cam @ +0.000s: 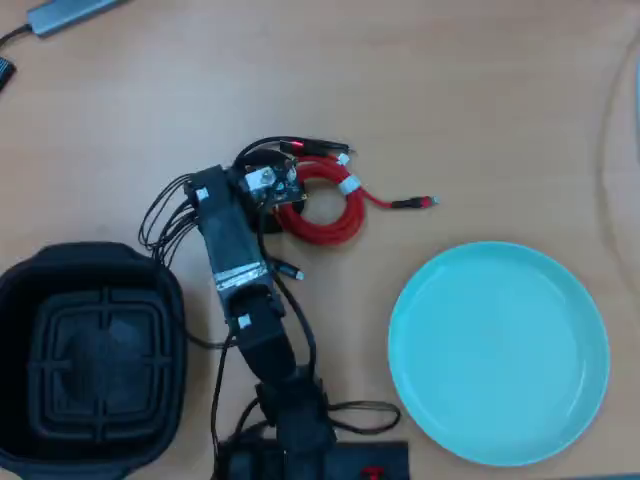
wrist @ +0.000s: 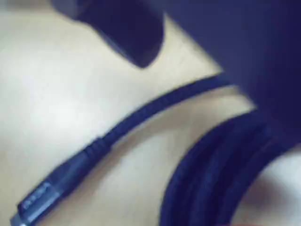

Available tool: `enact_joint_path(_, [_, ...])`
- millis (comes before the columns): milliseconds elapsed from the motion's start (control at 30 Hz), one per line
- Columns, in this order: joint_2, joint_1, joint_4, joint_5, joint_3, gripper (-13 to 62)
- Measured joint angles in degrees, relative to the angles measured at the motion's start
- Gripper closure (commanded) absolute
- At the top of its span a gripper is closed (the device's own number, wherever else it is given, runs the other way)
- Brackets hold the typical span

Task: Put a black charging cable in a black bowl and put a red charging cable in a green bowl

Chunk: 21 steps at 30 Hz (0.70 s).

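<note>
Black cable (wrist: pixel 141 113) lies on bench (cam: pixel 480 100) under fingers (wrist: pixel 127 33), beside red cable (cam: pixel 325 205); fingers open; both bowls empty.

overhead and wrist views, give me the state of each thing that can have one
black bowl: upright, empty
green bowl: upright, empty
red charging cable: coiled on the table, outside both bowls, white tie on
black charging cable: lying on the table, tail stretched out, under the arm's head
gripper: over the black cable, open
</note>
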Motion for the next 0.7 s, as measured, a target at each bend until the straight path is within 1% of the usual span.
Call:
enact_joint_path(133, [-4.0,0.1,-0.1,0.1,0.0,-4.1])
enact_joint_path(267, [-7.6,0.3,0.0,0.2,-3.3,-4.2])
enact_joint_path(600, [-8.6,1.3,0.4,0.1,-3.4,-4.0])
enact_joint_path(667, [-9.5,1.8,0.9,0.2,-4.3,-3.1])
enact_joint_path(700, [-9.8,1.9,1.0,0.2,-5.0,-1.0])
